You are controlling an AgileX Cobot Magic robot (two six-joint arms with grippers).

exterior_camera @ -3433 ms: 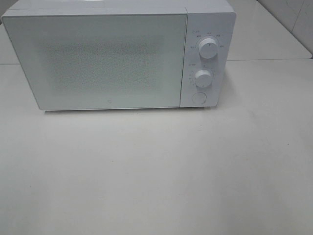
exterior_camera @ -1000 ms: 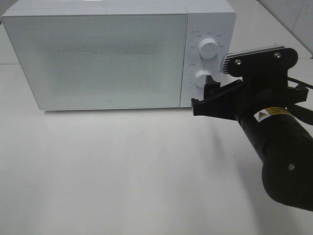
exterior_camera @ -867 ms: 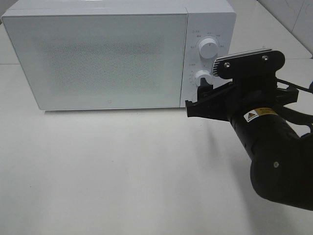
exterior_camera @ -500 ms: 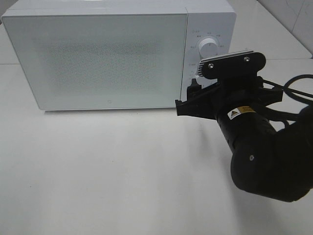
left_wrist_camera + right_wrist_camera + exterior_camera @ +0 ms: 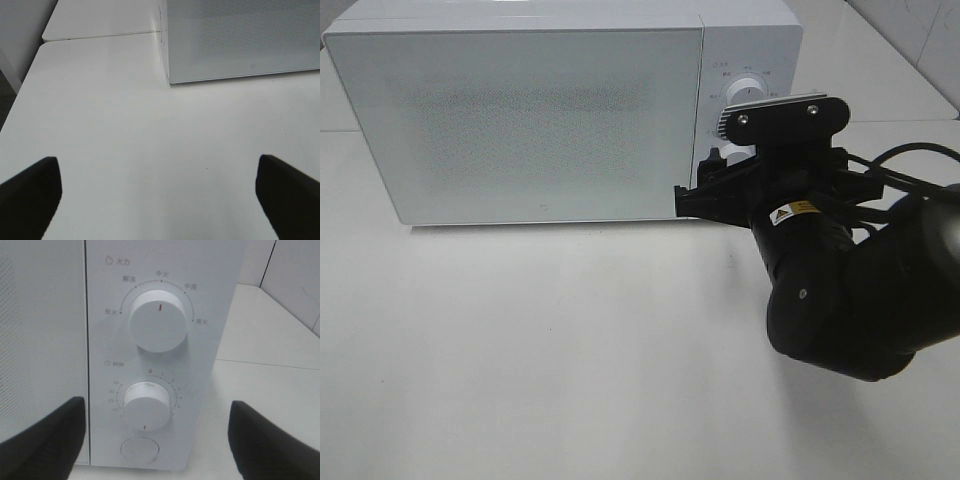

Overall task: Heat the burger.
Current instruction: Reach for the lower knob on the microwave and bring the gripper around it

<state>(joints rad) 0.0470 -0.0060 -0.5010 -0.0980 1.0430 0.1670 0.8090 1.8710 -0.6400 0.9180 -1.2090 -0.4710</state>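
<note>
The burger is out of view in every frame. A white microwave stands at the back of the white table with its door shut. My right gripper is open and empty, held right in front of the control panel at the door's right edge. In the right wrist view the right gripper faces the lower knob, with the upper knob above it and a round button below. My left gripper is open and empty over bare table, short of the microwave's left front corner.
The white table spreads in front of the microwave. My right arm's thick black body fills the right side of the exterior view, with cables trailing behind it. A seam between table slabs runs beside the microwave.
The right arm, absent at first, came in from the right and has moved left and closer to the control panel. Its jaws stay equally wide. The microwave has not changed.
</note>
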